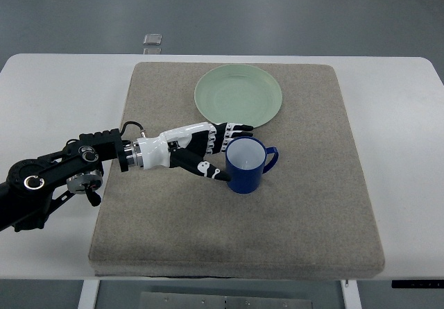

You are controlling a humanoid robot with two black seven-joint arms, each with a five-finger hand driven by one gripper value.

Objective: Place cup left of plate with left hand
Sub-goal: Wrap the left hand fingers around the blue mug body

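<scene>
A dark blue cup (248, 165) with a white inside stands upright on the mat, its handle pointing right, just below the pale green plate (238, 96). My left hand (223, 155) reaches in from the left and sits against the cup's left side. Its fingers (234, 132) curve along the cup's far-left rim and the thumb (211, 170) lies at the near-left wall. The fingers bracket the cup; a firm grasp is not clear. The cup rests on the mat. My right arm does not show.
A grey-beige mat (319, 205) covers the middle of a white table (48, 94). A small grey object (152, 40) lies on the floor beyond the table's far edge. Bare mat lies left of the plate.
</scene>
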